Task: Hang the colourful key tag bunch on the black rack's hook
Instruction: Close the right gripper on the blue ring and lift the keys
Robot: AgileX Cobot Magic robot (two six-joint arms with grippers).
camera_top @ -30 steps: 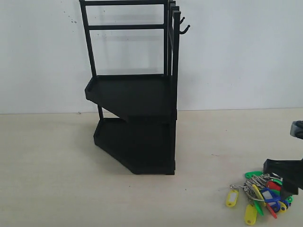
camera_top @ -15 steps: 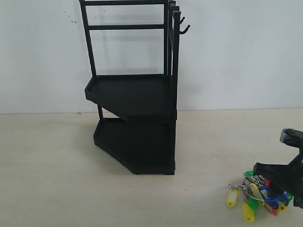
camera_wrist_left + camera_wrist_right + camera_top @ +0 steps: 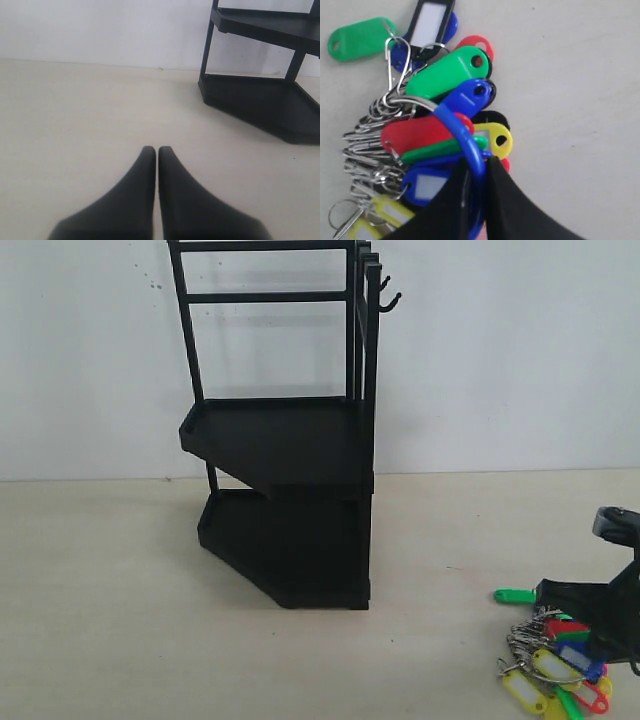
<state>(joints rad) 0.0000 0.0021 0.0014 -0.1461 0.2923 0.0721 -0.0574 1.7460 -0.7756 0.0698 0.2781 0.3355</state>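
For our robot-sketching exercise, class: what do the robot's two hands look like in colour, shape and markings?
The left hand has two matt black fingers, broad at the base, curving to narrow rounded tips. The right hand has similar black tapered fingers; the exterior view shows its black angular body with a grey rounded part above. No cables or markings show.

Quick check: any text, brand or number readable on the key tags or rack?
None readable anywhere.
On the key tag bunch: white label inserts look blank in the right wrist view, too small to tell in the exterior view.
On the rack: no marking visible.
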